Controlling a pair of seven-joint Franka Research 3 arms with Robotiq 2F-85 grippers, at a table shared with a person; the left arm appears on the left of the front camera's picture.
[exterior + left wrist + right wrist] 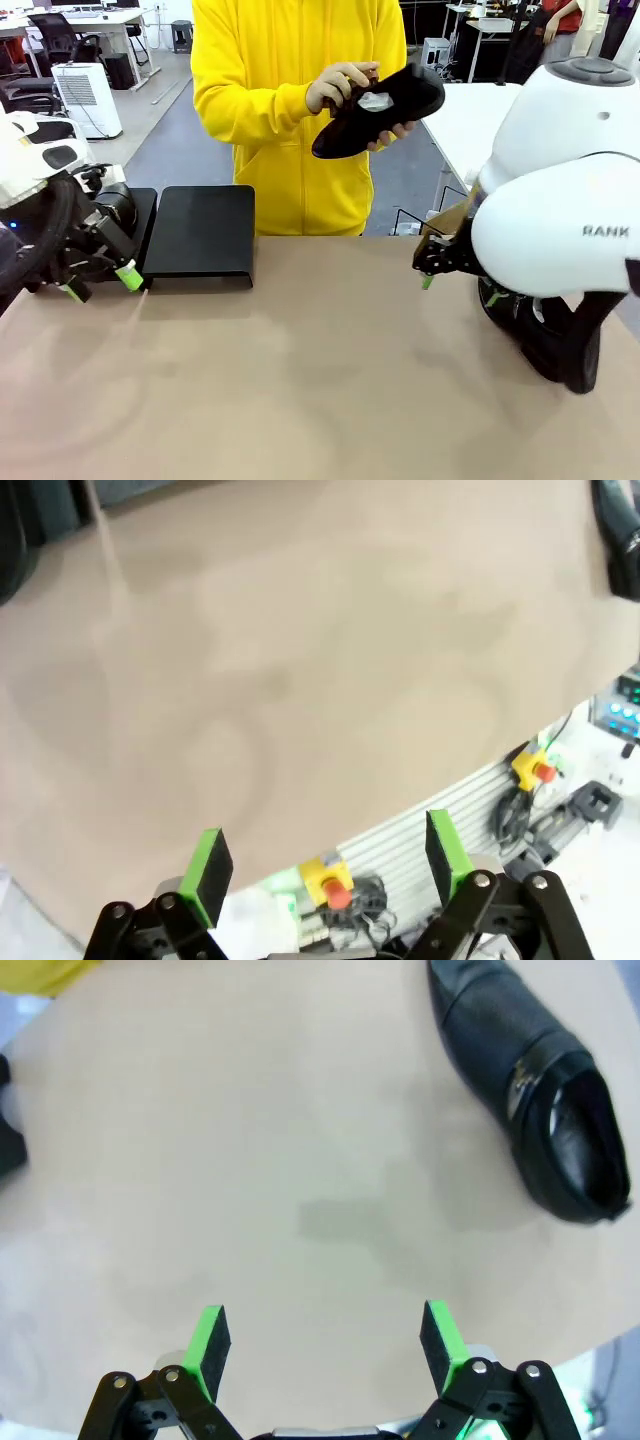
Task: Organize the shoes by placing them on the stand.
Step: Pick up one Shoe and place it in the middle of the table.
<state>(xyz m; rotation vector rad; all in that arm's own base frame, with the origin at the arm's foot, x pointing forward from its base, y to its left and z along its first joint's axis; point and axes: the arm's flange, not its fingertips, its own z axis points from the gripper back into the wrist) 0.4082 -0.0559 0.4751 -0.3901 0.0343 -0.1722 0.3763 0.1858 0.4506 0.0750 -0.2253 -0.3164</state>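
Observation:
A person in a yellow hoodie holds one glossy black shoe (pixel 385 105) in both hands above the table's far edge. Another black shoe (pixel 530 1090) lies on the table ahead and to the right of my right gripper (pixel 325 1338), which is open with nothing between its pads. The same dark shoe leather (pixel 555 340) shows under my right arm. The stand (pixel 200 235) sits at the far left, with its second platform (pixel 143 205) partly hidden behind my left gripper (pixel 100 283). That left gripper (pixel 328 855) is open over bare table.
The tan table (pixel 320 380) is bare across its middle and front. My bulky white right arm (pixel 560 200) blocks the right side. Emergency-stop buttons (pixel 335 885) sit below the table's near edge. Desks and chairs stand behind the person.

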